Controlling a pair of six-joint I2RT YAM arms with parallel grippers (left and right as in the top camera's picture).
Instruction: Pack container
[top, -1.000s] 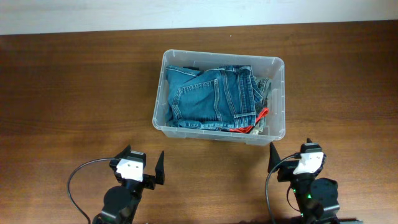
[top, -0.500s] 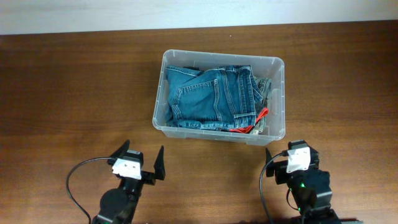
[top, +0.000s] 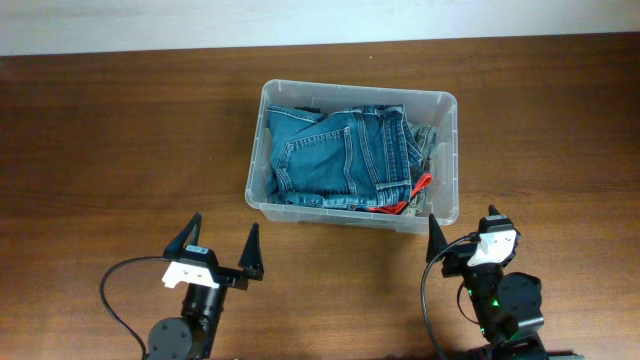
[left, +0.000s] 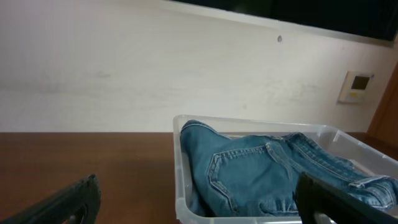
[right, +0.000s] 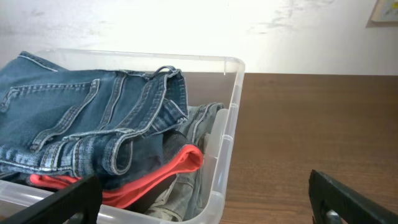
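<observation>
My left claw (top: 218, 245) and right claw (top: 463, 232) sit open and empty at the frame's bottom edge, while the container (top: 355, 87), centre frame, holds folded jeans (top: 340, 150) that I judge want pressing flat from above, clear of the rim.

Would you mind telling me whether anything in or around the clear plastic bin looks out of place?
Slightly: a red fabric piece pokes out from under the folded blue denim jeans near the right end of the clear rectangular plastic container. Nothing has spilled onto the wooden table.
</observation>
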